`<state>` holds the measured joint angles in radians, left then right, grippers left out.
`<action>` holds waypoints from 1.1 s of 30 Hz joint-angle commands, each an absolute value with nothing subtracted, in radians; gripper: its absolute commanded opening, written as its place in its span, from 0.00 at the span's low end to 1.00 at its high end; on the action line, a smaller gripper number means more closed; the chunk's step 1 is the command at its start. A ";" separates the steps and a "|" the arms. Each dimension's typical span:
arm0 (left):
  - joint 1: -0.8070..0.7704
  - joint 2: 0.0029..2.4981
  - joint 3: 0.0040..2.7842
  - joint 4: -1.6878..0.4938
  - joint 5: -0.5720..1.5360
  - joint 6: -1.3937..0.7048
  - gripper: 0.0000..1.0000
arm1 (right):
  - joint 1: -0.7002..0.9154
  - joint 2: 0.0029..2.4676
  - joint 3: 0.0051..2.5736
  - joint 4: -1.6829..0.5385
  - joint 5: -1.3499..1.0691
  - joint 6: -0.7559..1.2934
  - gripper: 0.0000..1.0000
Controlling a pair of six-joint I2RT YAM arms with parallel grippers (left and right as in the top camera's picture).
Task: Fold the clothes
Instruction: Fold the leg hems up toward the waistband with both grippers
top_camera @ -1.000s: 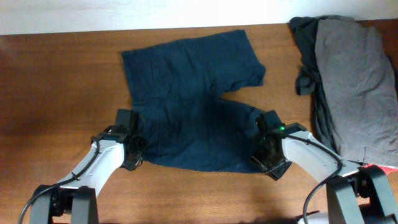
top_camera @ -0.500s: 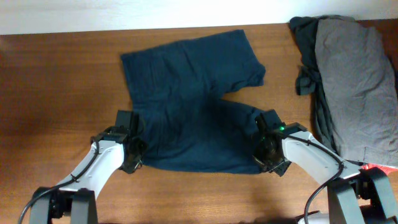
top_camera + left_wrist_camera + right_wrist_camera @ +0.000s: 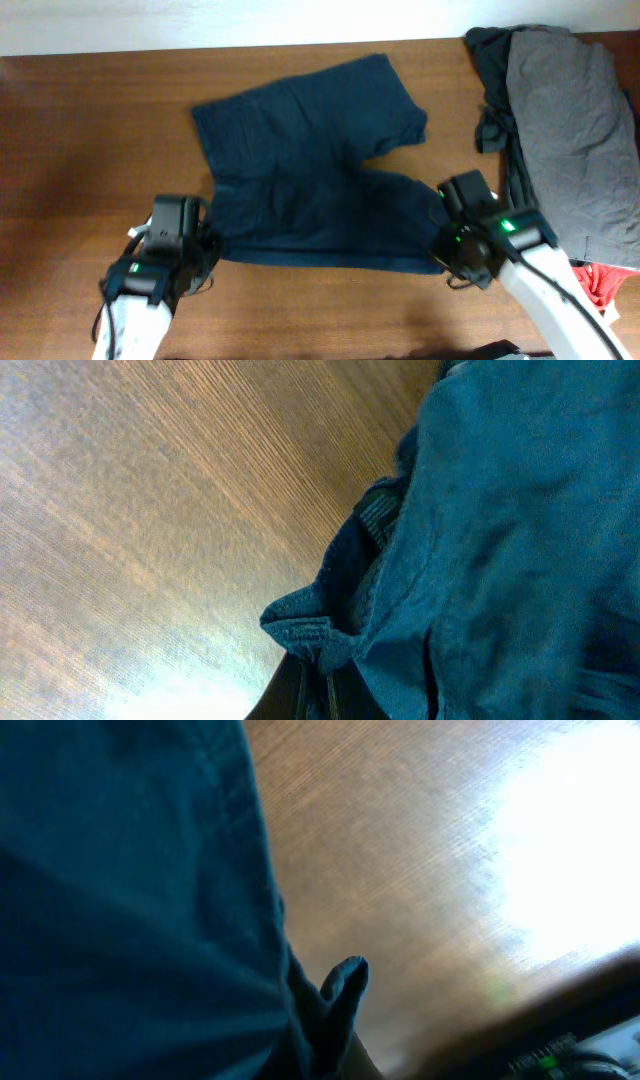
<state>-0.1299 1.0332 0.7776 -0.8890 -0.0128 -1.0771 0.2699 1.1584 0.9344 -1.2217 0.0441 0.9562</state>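
The navy blue shorts [image 3: 310, 150] lie spread across the middle of the wooden table, their near edge raised. My left gripper [image 3: 203, 243] is shut on the shorts' near left corner; in the left wrist view the bunched hem [image 3: 318, 638] sits pinched in my left gripper [image 3: 325, 682]. My right gripper [image 3: 441, 247] is shut on the near right corner. In the right wrist view a fold of the dark fabric [image 3: 338, 988] sticks up from my right gripper [image 3: 335, 1045]. Cloth hides both pairs of fingertips.
A pile of grey and charcoal clothes [image 3: 565, 120] fills the table's right side, with a small red piece [image 3: 604, 285] at its near end. The table's far edge [image 3: 250, 48] meets a white wall. Bare wood [image 3: 80, 150] lies left of the shorts.
My right gripper has closed on the shorts' near right corner. Both arms have risen with the near corners, and the right one has drifted right.
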 commanded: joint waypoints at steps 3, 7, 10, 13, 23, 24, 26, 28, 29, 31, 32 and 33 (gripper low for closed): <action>-0.121 0.849 0.791 -0.983 -0.076 -1.048 0.00 | 0.267 0.956 0.947 -1.333 0.133 0.946 0.04; -0.121 0.758 0.791 -1.041 -0.071 -1.049 0.00 | 0.267 0.815 0.949 -1.380 0.106 0.911 0.04; -0.121 0.707 0.791 -1.067 -0.054 -1.049 0.00 | 0.267 0.719 0.952 -1.395 0.063 0.886 0.04; -0.121 0.677 0.791 -1.074 -0.031 -1.049 0.01 | 0.267 0.658 0.979 -1.408 0.049 0.886 0.04; -0.121 0.711 0.791 -0.946 -0.226 -1.049 0.00 | 0.267 0.787 1.037 -1.038 0.091 0.709 0.04; -0.121 0.727 0.791 -0.917 -0.244 -1.049 0.00 | 0.267 0.823 1.037 -0.996 0.091 0.691 0.04; -0.121 0.765 0.791 -0.859 -0.274 -1.049 0.00 | 0.267 0.913 1.037 -0.905 0.091 0.652 0.04; -0.121 0.815 0.791 -0.798 -0.312 -1.049 0.01 | 0.267 1.010 1.038 -0.828 0.092 0.617 0.04; -0.121 0.841 0.791 -0.770 -0.331 -1.049 0.00 | 0.267 1.062 1.038 -0.788 0.092 0.599 0.04; -0.121 0.896 0.791 -0.713 -0.362 -1.049 0.00 | 0.267 1.156 1.039 -0.715 0.092 0.576 0.04; -0.121 0.929 0.791 -0.678 -0.376 -1.049 0.00 | 0.267 1.202 1.039 -0.679 0.094 0.566 0.04; -0.121 0.970 0.791 -0.631 -0.391 -1.048 0.01 | 0.265 1.247 1.040 -0.643 0.096 0.553 0.04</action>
